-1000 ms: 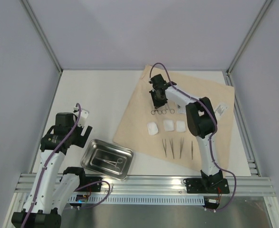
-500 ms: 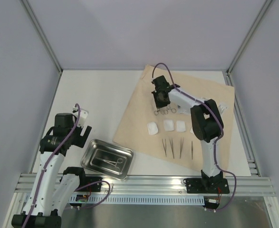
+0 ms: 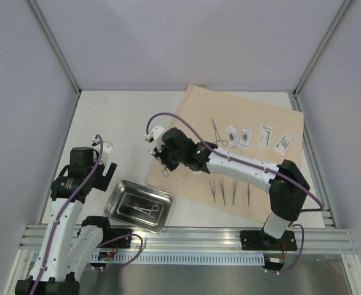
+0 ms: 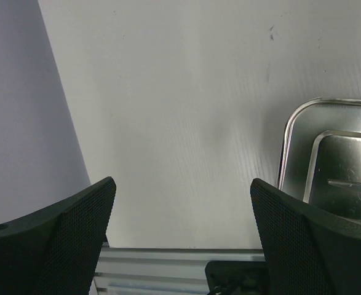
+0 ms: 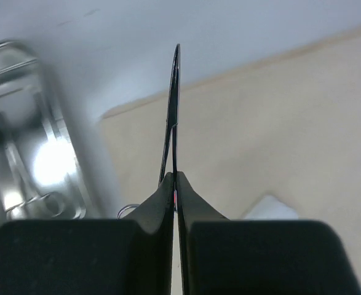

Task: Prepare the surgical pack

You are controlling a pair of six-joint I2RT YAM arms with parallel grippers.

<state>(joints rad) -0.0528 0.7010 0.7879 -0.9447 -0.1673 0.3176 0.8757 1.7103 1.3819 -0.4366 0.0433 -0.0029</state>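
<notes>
My right gripper (image 3: 166,161) is shut on a steel clamp (image 5: 174,110) and holds it above the left corner of the tan wrap (image 3: 266,110), just right of the steel tray (image 3: 120,190). The clamp's rings hang below the fingers (image 3: 165,173). The tray holds one clamp (image 3: 147,209). Another clamp (image 3: 217,133) lies on the wrap beside several clear packets (image 3: 265,135). Several tweezers (image 3: 222,191) lie near the wrap's front edge. The arm hides the gauze pads from above; a white pad (image 5: 270,209) shows in the right wrist view. My left gripper (image 3: 104,158) is open and empty, left of the tray (image 4: 296,129).
The right arm (image 3: 241,166) stretches across the wrap's middle. Bare white table (image 3: 119,123) lies left of the wrap and behind the tray. An aluminium rail (image 3: 186,236) runs along the near edge. Grey walls enclose the table.
My right arm has swung from the far part of the wrap leftward to the tray side, carrying one clamp. One clamp stays on the wrap. The left arm has not moved.
</notes>
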